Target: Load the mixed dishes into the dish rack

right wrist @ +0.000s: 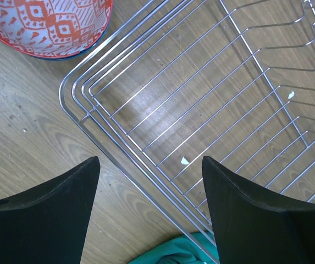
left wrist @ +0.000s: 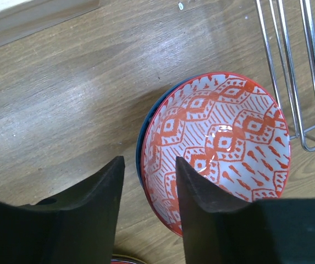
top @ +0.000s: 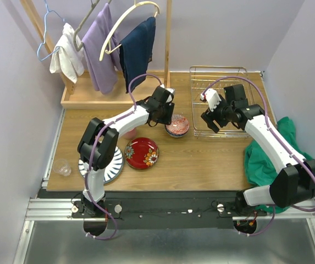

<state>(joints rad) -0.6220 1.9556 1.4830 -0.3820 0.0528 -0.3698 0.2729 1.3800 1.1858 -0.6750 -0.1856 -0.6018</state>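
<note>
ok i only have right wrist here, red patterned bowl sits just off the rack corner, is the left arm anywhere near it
observer: yes, the left gripper is down at the red patterned bowl, fingers open with the bowl's near rim between them.
operator: ok and which plates are out on the table
observer: a red floral plate lies flat, below and left of the bowl in the top view.
operator: any other
observer: a striped plate, left of the red one and partly hidden under the elbow of the left arm.
</note>
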